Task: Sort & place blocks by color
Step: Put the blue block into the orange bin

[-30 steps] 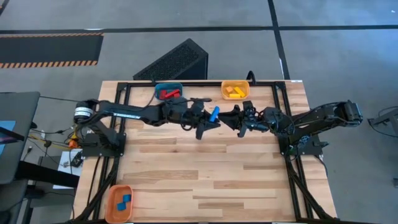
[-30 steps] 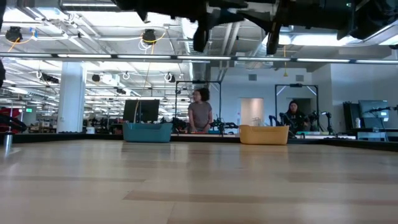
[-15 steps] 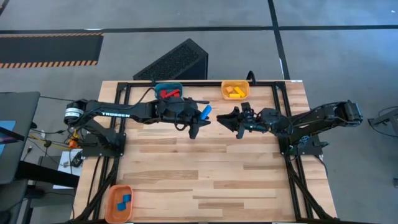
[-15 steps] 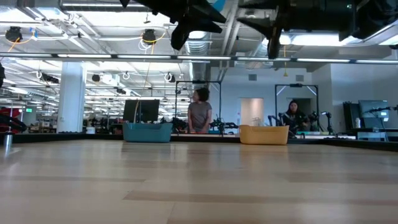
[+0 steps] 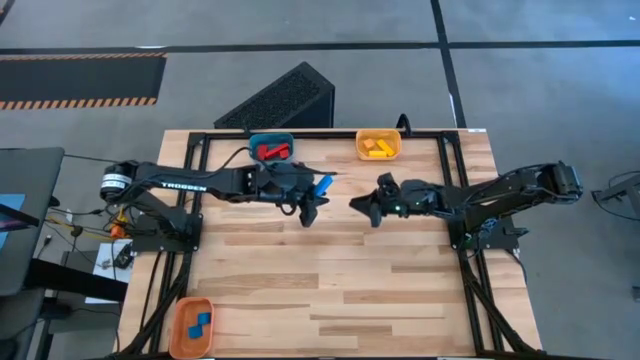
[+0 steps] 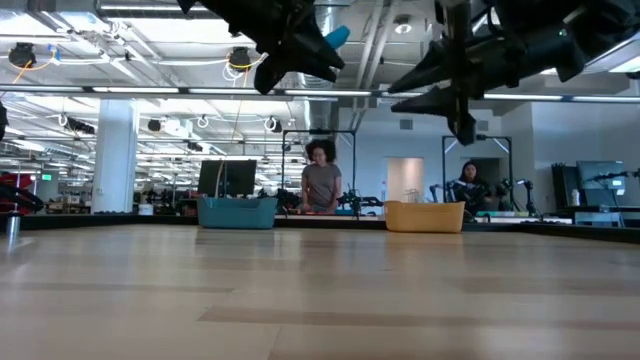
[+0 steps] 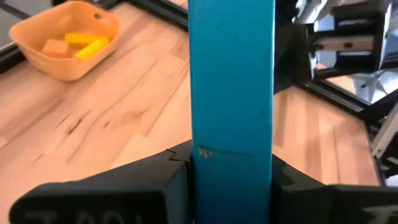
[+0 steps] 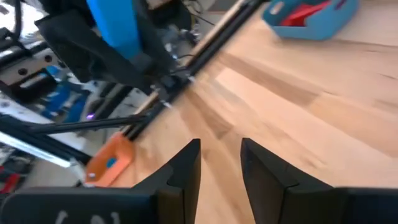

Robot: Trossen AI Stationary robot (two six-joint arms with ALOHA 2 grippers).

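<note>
My left gripper (image 5: 312, 194) hangs over the table's far middle, shut on a blue bar block (image 5: 323, 184). The low view shows that block (image 6: 336, 38) high above the table top. My right gripper (image 5: 361, 204) faces it from the table's right, a short gap away, open with nothing between its fingers (image 8: 186, 168). Red blocks lie in a blue bin (image 5: 271, 148) at the far edge. Yellow blocks (image 7: 87, 43) lie in a yellow bin (image 5: 378, 146) beside it. Two blue blocks lie in an orange bin (image 5: 192, 325) at the near left corner. My left gripper pinches the blue bar's lower end (image 7: 231, 158) between its two fingers (image 7: 155, 183), one on each long side. The fingers come from the table's left, slanting down. The rest of the bar sticks out past the fingertips, lifted clear of the table.
A black frame (image 5: 330, 133) runs along the table's far edge and down both sides by the arm bases. The wooden top (image 5: 330, 280) spreads wide between the arms and the near edge. People stand in the room beyond the far edge (image 6: 322, 180).
My left gripper has drawn back toward the table's left with the blue bar, away from my right gripper, and has tipped. My right gripper has sunk and tipped its fingers downward. The gap between the two grippers has widened.
</note>
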